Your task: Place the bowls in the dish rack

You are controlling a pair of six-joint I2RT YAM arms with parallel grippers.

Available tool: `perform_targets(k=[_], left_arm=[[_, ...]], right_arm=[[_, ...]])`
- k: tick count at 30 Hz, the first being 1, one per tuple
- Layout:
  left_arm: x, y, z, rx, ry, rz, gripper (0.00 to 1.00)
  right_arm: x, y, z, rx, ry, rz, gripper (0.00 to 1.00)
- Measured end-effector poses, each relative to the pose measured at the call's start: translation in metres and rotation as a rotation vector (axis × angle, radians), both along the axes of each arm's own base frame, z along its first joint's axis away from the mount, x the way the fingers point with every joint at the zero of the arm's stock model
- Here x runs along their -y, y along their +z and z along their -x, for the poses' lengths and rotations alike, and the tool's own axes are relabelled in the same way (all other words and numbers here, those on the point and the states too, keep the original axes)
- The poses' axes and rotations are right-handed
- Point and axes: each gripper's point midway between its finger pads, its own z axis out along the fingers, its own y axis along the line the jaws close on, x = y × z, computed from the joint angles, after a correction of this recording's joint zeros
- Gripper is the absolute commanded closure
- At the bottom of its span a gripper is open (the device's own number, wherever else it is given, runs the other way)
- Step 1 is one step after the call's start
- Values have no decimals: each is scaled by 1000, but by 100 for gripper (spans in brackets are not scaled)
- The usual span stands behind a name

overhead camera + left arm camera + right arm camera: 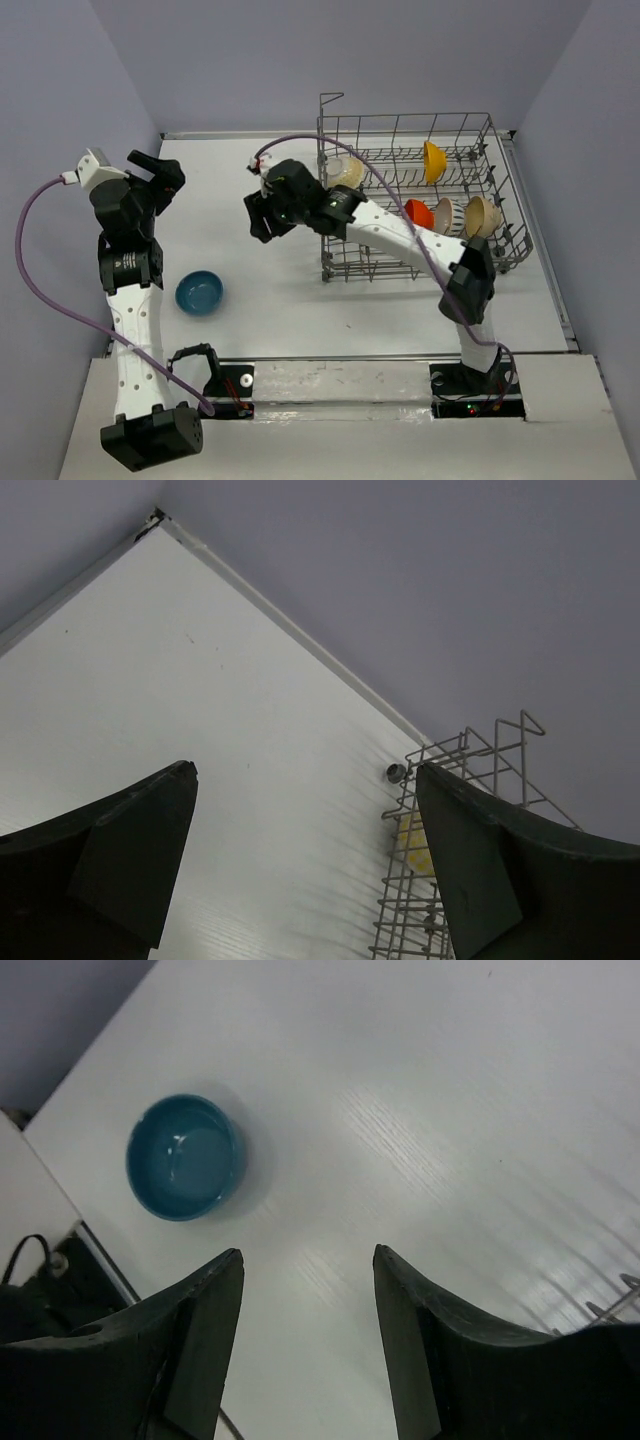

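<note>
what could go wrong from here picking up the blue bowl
1. The blue bowl sits open side up on the smooth table; the open, empty right gripper could shove it instead of pinching its rim.
2. The right arm lies across the rack at its near corner, so a return swing might snag wire.

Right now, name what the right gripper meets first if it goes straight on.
Most likely the bare table: the open right gripper aims at it, with the blue bowl off to one side of that line.
</note>
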Motion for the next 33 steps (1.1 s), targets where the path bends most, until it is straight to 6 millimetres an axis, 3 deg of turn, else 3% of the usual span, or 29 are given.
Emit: perform_targets(k=[5, 7, 11, 16, 22, 33], left_arm=[[2, 53, 15, 100, 2, -55, 1], [3, 67, 24, 137, 6, -70, 1], [4, 71, 30, 149, 7, -77, 1], [4, 65, 27, 131, 2, -74, 1], [5, 62, 26, 123, -4, -73, 1], [6, 61, 25, 122, -12, -74, 1]], right_arm=[[-43, -99, 6, -73, 39, 161, 40], [-54, -126, 11, -93, 55, 197, 40], [-75, -157, 25, -112, 91, 233, 40], [-93, -167, 42, -122, 118, 229, 39], [-110, -165, 58, -127, 139, 198, 40], [-134, -184, 60, -152, 120, 166, 40]])
